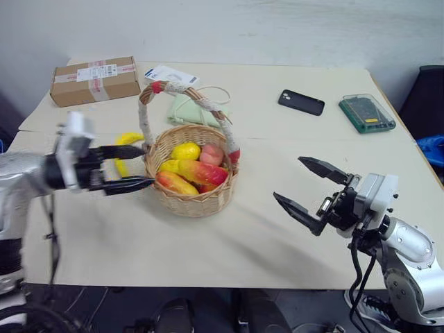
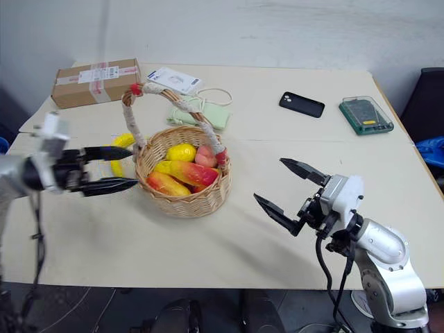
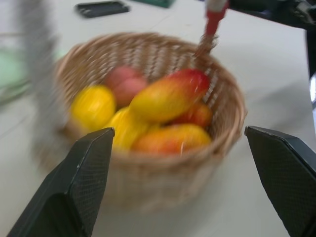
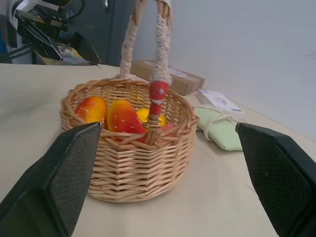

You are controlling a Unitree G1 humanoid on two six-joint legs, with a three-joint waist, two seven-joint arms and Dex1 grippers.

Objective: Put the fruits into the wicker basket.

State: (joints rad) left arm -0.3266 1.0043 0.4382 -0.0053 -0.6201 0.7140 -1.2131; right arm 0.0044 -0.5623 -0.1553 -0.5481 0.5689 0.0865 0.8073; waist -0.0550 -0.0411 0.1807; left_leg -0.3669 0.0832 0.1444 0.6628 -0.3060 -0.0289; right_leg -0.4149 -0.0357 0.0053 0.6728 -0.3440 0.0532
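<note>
Nearest the head camera, the right tool (image 1: pixel 312 194) hangs over the front of the counter (image 1: pixel 208 243), its two black fingers spread wide with nothing between them. It points toward the wicker basket (image 1: pixel 191 198), well apart from it.

Going by size, the counter comes first: a pale top carrying everything else. Next is the basket, round and tan, with its tall cord-wrapped handle arching over the middle. A brown cardboard box (image 1: pixel 95 80) sits at the far left corner, with a green cloth (image 1: pixel 186 111) behind the basket, and a green case (image 1: pixel 367 113) and a black phone (image 1: pixel 301 102) toward the far right.

Inside the basket lie the mango (image 1: pixel 202 171), oblong and red-to-yellow, a second one (image 1: pixel 176 182) below it, two lemons (image 1: pixel 185 150) and a pink peach (image 1: pixel 211 155).

The banana (image 1: pixel 125 146) is not in yet. It lies on the counter just beside the basket's left wall, partly hidden behind the left tool (image 1: pixel 132 166). That tool is released, fingers wide and empty, tips just short of the wicker.

The left arm is plainly the nearer one, so the banana would be its job. The fruit's curve runs roughly front to back, so the fingers would likely need to close across it.
</note>
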